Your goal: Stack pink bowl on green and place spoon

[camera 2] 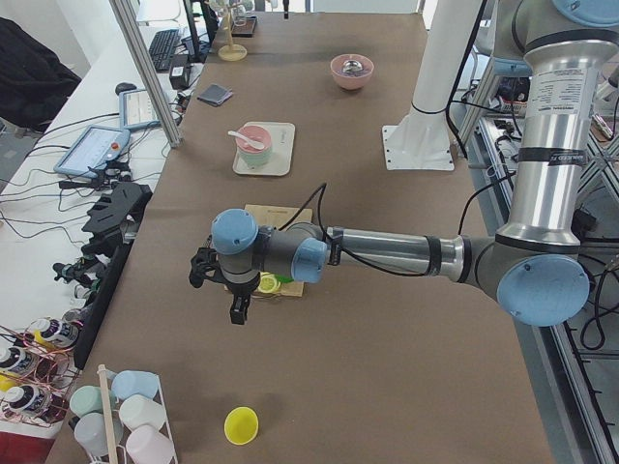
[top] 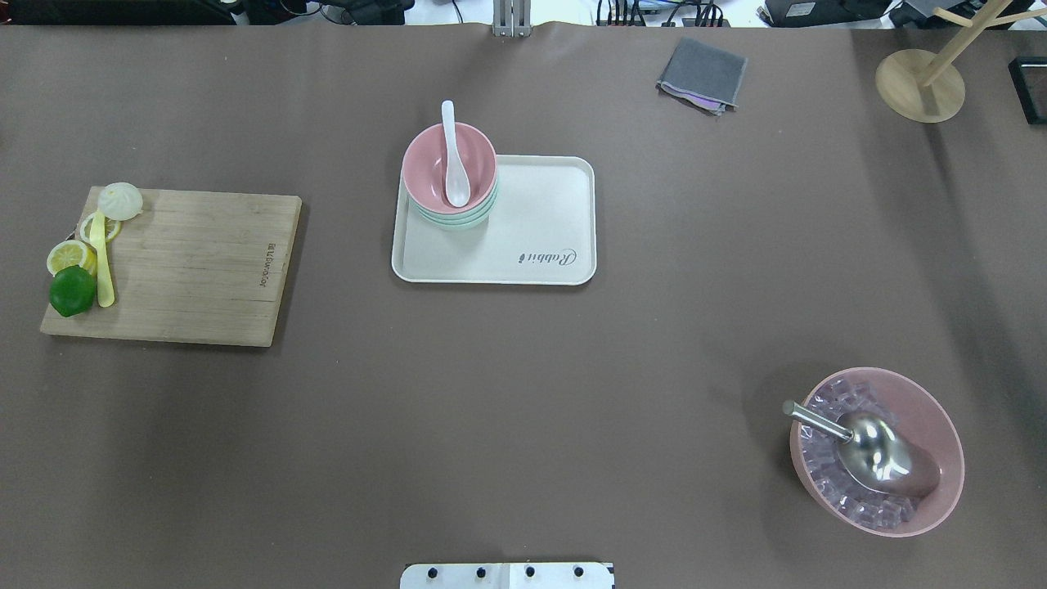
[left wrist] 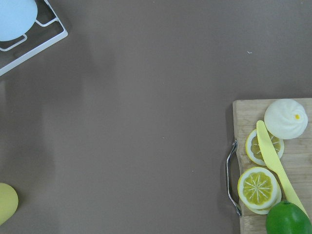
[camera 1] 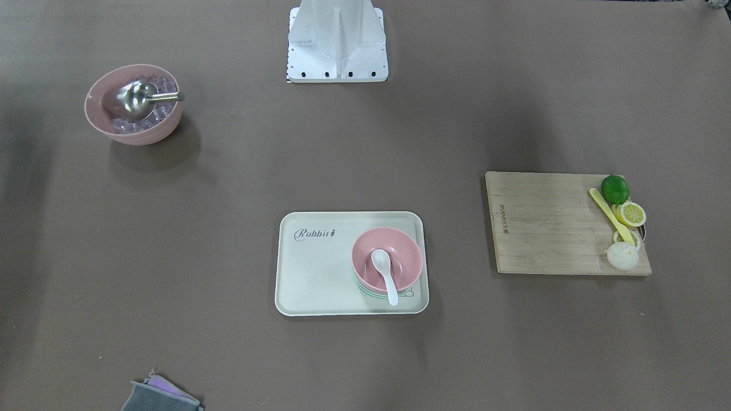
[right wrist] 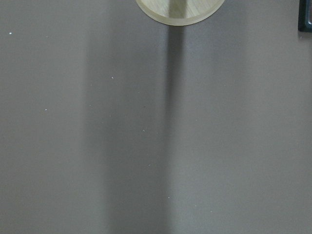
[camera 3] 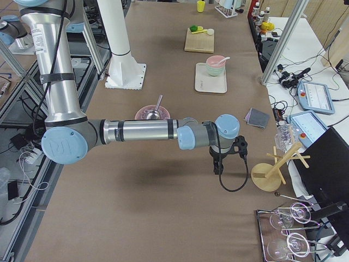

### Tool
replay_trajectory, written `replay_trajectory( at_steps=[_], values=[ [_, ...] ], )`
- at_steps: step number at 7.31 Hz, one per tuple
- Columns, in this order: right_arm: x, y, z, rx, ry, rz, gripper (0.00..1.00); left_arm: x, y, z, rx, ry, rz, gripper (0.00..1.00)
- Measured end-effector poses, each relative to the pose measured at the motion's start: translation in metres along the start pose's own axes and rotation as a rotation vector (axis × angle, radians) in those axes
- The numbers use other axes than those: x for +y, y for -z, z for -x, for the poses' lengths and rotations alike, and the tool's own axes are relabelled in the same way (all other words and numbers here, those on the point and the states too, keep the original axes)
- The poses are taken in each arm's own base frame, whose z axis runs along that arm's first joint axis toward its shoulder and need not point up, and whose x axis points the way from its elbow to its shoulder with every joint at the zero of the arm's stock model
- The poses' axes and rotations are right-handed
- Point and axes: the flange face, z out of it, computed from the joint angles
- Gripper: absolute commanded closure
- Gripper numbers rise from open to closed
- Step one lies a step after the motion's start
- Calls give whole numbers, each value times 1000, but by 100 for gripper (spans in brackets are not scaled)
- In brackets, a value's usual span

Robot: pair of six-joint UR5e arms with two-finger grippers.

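The pink bowl (camera 1: 400, 257) sits nested on the green bowl (camera 1: 365, 291) at one end of the cream tray (camera 1: 314, 274). The white spoon (camera 1: 385, 274) lies in the pink bowl with its handle over the rim. The stack also shows in the overhead view (top: 425, 168) with the spoon (top: 452, 164). My left gripper (camera 2: 237, 309) hangs over the table's left end, far from the tray. My right gripper (camera 3: 216, 170) hangs over the right end near a wooden stand. Both show only in side views, so I cannot tell whether they are open or shut.
A large pink bowl (top: 879, 450) holds ice cubes and a metal scoop. A wooden cutting board (top: 196, 262) carries a lime, lemon slices, a yellow knife and a bun. A grey cloth (top: 702, 74) and a wooden stand (top: 920, 82) sit at the far edge.
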Motion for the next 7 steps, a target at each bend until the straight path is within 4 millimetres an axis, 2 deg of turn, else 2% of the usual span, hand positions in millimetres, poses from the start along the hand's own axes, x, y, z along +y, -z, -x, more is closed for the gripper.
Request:
replay_trajectory(
  at_steps=[7],
  values=[
    [-1, 2, 6, -22, 1, -1, 0, 12, -4, 4, -1, 17, 18, 2]
  ],
)
